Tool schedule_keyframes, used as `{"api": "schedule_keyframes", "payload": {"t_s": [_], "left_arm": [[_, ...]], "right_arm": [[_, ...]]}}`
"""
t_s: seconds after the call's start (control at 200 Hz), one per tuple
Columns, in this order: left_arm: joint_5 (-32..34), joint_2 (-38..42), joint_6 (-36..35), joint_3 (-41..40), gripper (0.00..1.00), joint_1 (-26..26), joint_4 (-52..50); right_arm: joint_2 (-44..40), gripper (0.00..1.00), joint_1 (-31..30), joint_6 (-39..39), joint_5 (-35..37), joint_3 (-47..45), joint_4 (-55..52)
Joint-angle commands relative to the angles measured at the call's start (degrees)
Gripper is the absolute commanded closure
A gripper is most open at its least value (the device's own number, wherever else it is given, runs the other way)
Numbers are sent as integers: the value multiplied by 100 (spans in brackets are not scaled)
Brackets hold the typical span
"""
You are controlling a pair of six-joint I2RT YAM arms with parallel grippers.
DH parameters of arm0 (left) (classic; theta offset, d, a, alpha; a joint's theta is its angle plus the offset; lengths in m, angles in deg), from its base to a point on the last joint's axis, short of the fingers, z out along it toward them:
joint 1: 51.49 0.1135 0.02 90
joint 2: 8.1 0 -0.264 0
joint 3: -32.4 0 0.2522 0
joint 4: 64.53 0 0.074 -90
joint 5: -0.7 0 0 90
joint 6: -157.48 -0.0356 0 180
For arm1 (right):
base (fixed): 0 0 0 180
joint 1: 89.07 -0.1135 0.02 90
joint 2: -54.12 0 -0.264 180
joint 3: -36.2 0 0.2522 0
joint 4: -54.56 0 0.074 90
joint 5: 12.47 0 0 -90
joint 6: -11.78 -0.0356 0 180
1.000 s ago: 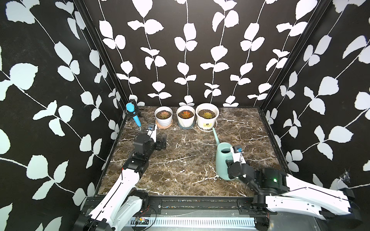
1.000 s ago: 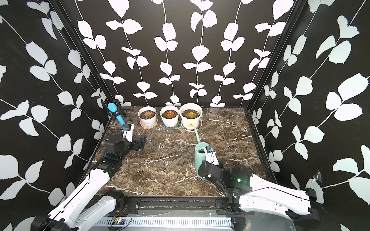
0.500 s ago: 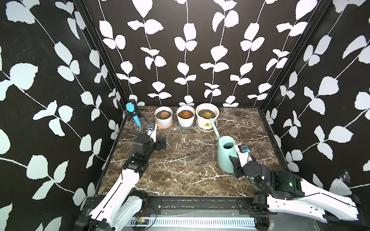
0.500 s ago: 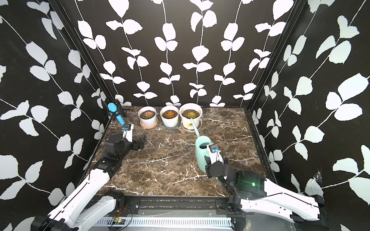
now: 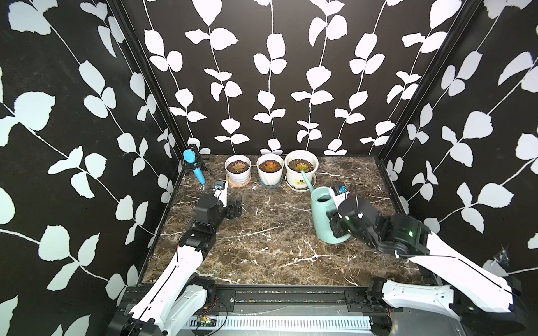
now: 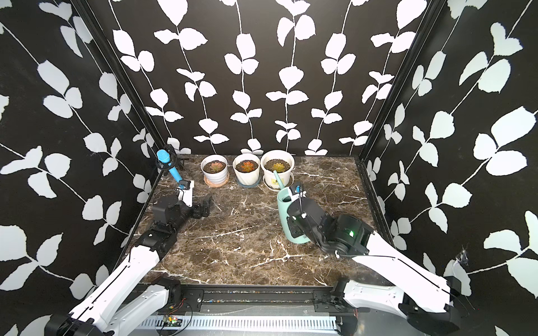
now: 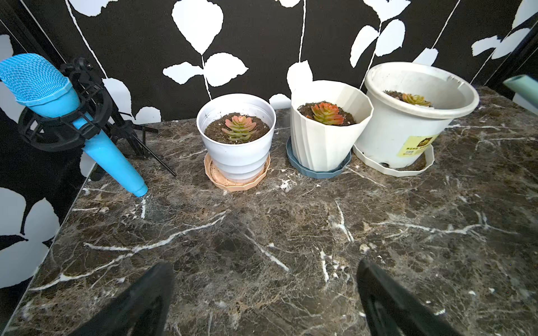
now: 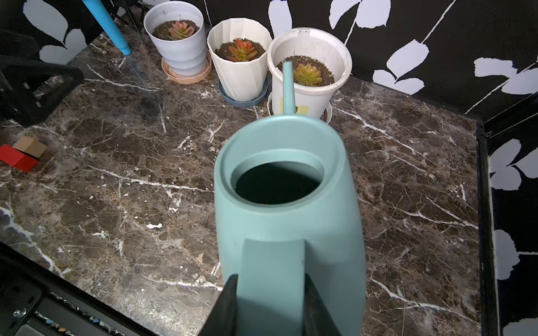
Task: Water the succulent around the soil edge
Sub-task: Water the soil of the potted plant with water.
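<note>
Watering can: we pinch its handle in the right gripper, upright against spills. Its spout aims at the succulent in the largest back-row pot, its tip just over the rim. Left gripper: spread, empty.

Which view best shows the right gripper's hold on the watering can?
The right wrist view: the right gripper clamps the watering can by its handle, a finger on each side. In both top views the arm hides the handle. The left wrist view catches only the spout tip.

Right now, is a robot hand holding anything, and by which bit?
The right gripper grips the teal plastic watering can by its flat handle. The left gripper is open, empty.
</note>
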Motion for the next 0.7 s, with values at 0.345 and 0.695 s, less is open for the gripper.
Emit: {"api": "schedule_keyframes", "payload": {"t_s": [0.345, 0.695], "left_arm": [[66, 138, -59, -100, 1, -27, 77], [92, 159, -76, -105, 1, -43, 87]], "right_arm": [[1172, 100, 1132, 198, -1543, 1972, -1040], [1757, 100, 1502, 224, -1873, 2735, -1370]]}}
